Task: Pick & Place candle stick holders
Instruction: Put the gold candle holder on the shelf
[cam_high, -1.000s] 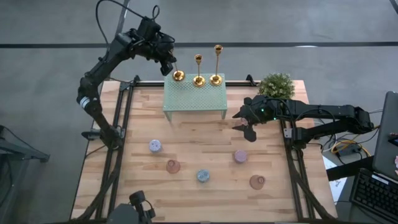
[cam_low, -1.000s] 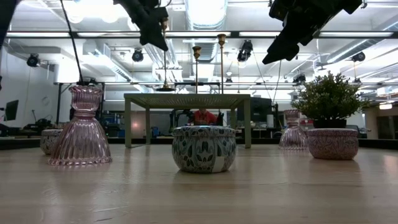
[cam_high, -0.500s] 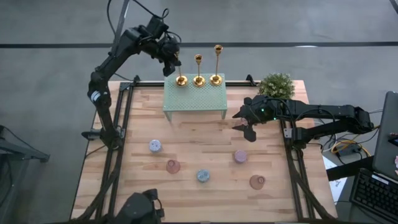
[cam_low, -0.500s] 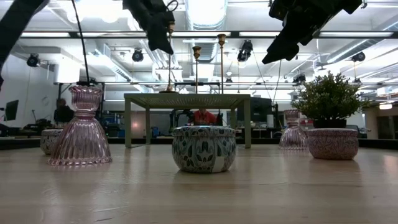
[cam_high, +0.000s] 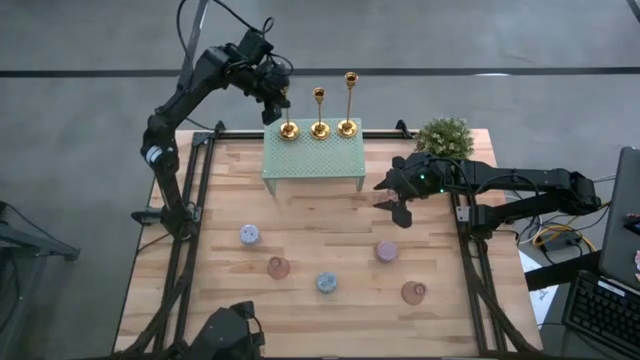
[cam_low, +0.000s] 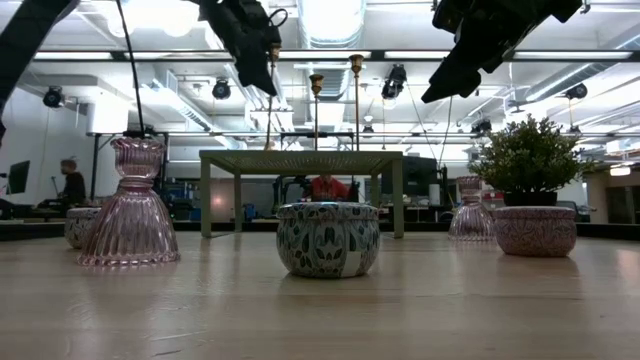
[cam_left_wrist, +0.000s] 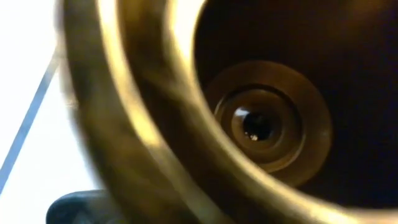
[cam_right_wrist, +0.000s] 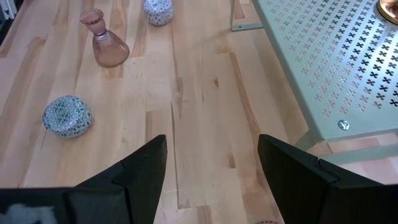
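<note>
Three candlesticks (cam_high: 319, 112) stand on the green stand (cam_high: 312, 160); the left wrist view alone shows a brass cup (cam_left_wrist: 261, 124) filling it. Left pincer (cam_high: 279, 98) grips the leftmost's top; right pincer (cam_high: 392, 196) hangs open over the counter (cam_high: 330, 240).

I see three shiny gold candlesticks standing upright in a row along the far edge of the green stand (cam_high: 312, 160): the tallest candlestick (cam_high: 288, 128) leftmost, the shortest candlestick (cam_high: 319, 112) beside it, and the medium-height candlestick (cam_high: 349, 103) on the right.
</note>
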